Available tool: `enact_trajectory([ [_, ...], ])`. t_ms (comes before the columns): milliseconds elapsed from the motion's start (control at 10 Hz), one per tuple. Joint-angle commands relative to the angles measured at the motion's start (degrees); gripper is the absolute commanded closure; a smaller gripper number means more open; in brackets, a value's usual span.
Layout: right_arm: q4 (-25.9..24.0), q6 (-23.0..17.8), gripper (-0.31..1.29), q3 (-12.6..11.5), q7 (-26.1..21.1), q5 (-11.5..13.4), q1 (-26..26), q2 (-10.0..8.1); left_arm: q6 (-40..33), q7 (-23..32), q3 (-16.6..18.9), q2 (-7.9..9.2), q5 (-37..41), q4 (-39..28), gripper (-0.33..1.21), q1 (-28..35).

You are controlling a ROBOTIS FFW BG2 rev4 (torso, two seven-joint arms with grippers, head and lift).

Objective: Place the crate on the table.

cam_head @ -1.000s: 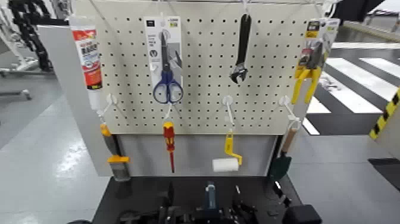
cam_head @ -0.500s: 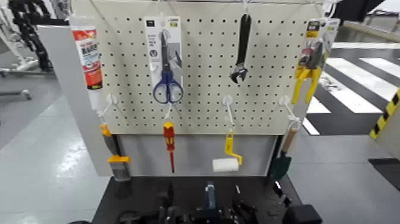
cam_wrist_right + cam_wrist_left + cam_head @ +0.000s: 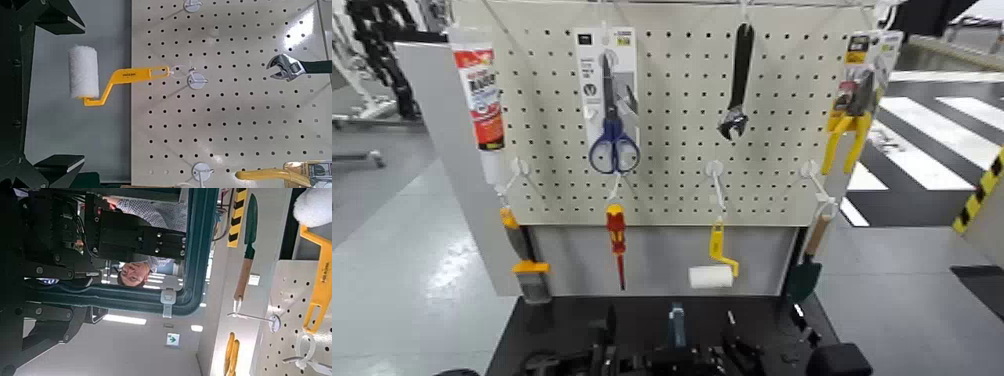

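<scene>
The crate (image 3: 677, 325) has shifted a little left | stiff, light; hold its walls | tool grips: cannot tell

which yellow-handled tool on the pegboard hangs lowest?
The paint roller, mid-board: yellow handle on a lower-row hook, white sleeve hanging below the pegboard edge. The yellow-handled pliers hang far higher, at the upper right corner.

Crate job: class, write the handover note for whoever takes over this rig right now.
Left hand: low at the table's front edge, beside the crate; grip unclear.
Right hand: open, nothing between its fingers, facing the paint roller on the pegboard.
Crate: its blue-green rim shows large at the left gripper, low over the table.
Not done: crate is not yet on the table.
Left: set it on the table, confirm it rests flat, release, withdraw.
</scene>
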Motion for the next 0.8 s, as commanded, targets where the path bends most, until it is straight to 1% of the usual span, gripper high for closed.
enact_trajectory([
  [100, 0.02, -0.33, 0.14, -0.08, 0.0, 0.0, -0.1, 0.04, 0.71, 0.47, 0.78, 0.86, 0.0, 0.8, 1.19, -0.89],
  [400, 0.28, -0.77, 0.14, -0.08, 0.0, 0.0, -0.1, 0.04, 1.5, 0.82, 0.69, 2.44, -0.09, 2.73, 1.19, -2.82],
  [800, 0.54, -1.12, 0.14, 0.01, 0.0, 0.0, -0.18, 0.04, 2.2, 0.82, 1.31, 3.41, -0.7, 5.11, 1.19, -5.46],
])
